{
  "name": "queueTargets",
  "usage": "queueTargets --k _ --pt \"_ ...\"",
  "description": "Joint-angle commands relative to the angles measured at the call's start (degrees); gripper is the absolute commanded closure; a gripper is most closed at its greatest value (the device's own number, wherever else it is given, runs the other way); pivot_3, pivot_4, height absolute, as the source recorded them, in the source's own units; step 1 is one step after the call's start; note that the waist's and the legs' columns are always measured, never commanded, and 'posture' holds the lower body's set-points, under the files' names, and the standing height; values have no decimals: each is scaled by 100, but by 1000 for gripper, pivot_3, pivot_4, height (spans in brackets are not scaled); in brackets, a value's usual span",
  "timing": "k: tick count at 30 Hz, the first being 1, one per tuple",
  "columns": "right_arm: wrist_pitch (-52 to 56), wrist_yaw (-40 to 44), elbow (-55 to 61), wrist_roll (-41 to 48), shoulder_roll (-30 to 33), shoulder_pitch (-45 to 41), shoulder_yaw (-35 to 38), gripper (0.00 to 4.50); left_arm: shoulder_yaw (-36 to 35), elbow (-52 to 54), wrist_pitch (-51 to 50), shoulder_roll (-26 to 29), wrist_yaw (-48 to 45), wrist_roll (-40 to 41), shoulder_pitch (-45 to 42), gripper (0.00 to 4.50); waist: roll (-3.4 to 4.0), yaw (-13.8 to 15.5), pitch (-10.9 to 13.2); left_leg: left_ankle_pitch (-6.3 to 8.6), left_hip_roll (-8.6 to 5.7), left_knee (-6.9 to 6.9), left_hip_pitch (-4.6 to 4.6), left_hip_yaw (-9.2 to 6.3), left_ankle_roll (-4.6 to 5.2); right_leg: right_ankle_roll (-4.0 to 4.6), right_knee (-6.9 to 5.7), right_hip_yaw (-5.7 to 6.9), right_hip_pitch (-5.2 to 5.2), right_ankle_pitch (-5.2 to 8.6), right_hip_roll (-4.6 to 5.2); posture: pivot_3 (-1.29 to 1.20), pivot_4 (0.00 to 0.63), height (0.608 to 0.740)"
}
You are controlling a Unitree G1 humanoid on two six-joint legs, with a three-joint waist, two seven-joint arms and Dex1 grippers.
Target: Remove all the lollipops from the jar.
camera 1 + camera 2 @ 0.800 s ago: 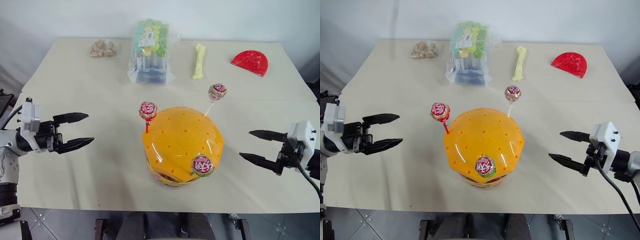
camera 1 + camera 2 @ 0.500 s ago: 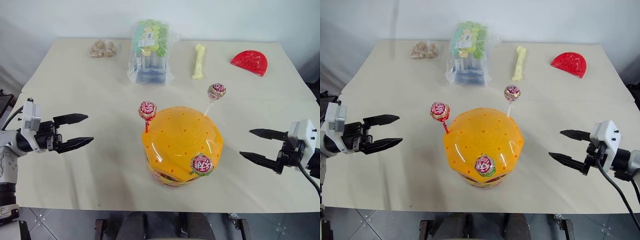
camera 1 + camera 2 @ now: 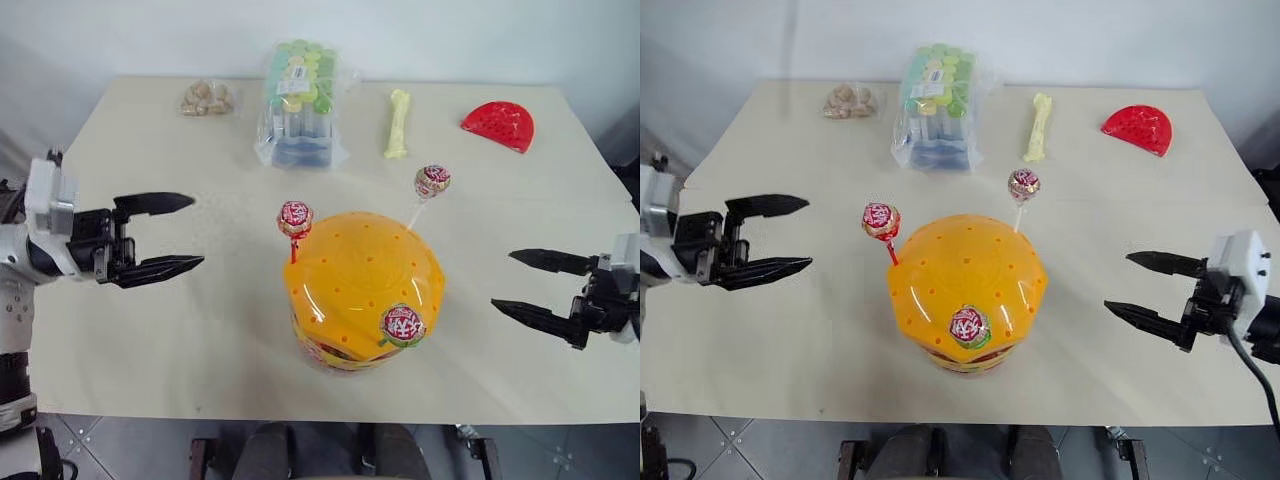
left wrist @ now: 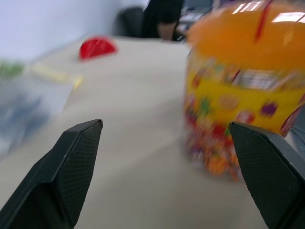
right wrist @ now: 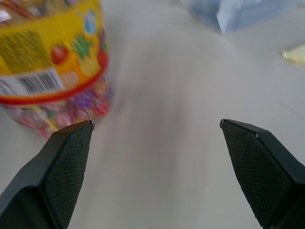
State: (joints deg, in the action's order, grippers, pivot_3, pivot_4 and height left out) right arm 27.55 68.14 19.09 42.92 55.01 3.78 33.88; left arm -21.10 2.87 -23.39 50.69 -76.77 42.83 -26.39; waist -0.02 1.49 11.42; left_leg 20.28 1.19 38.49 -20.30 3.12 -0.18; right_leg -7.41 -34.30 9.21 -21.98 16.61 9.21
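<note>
Two grippers are mine, and both have their fingers spread wide with nothing in them. My left gripper (image 3: pixel 175 235) hangs over the left side of the table (image 3: pixel 150 340) and points at the jar (image 3: pixel 362 290). My right gripper (image 3: pixel 530 288) hangs over the right side and points at the jar too. Neither one touches anything. The jar sits in the middle, near the front edge of the table, between my two grippers. All three lollipops are stuck in its orange top: the one on the red stick (image 3: pixel 295 219) at the back left, the one on the white stick (image 3: pixel 432 181) at the back right, and the front one (image 3: pixel 402 325) low on the side facing me. There is bare table on both sides of the jar. The bag of tubes (image 3: pixel 300 100), the yellow bone-shaped stick (image 3: pixel 398 123) and the red half-round thing (image 3: pixel 499 125) lie well apart from the jar, near the far edge.
</note>
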Motion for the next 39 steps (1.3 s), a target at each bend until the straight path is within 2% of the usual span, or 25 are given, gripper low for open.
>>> queueTargets --k 1,8,15,20,23,36,39 --pt "368 71 492 641 182 31 570 46 278 266 -220 -64 -123 330 -419 0 0 2 0 0 0 5 0 0 0 0 -4 -1 0 0 0 0 150 740" --pt "854 -26 920 1281 207 163 1047 46 894 264 -476 -413 -539 601 -1147 0 -2 8 1 8 0 51 -6 -2 9 1 -25 -5 5 -1 0 0 150 740" --pt "746 -590 1352 1322 -207 248 981 46 1492 59 -568 -1205 -914 708 -1809 0 -7 13 2 9 -1 62 -5 -2 9 1 -34 -9 6 -4 1 0 150 740" --pt "652 -858 1485 1320 -381 232 954 46 1747 -303 -517 -1424 -1062 478 -2087 0 -8 4 2 9 -1 62 -6 -2 9 1 -35 -8 5 -4 0 0 150 740" --pt "638 -988 1550 1375 -433 240 982 0 1790 -443 -463 -1569 -1092 481 -2230 585 -8 -5 2 9 -2 62 -5 0 10 1 -35 -11 5 -4 0 0 150 740" --pt "496 -1050 1565 1355 -414 510 1226 0 1828 -491 -811 -1741 -899 594 -2772 4475 -11 21 4 10 -3 69 -8 -3 13 -1 -35 -10 7 -6 1 0 150 740" --pt "457 -1025 1503 1320 -377 488 1239 0 1673 -568 -935 -1874 -676 737 -3003 4475 -12 21 4 10 -3 69 -7 -3 13 -2 -35 -10 8 -6 1 0 150 740"
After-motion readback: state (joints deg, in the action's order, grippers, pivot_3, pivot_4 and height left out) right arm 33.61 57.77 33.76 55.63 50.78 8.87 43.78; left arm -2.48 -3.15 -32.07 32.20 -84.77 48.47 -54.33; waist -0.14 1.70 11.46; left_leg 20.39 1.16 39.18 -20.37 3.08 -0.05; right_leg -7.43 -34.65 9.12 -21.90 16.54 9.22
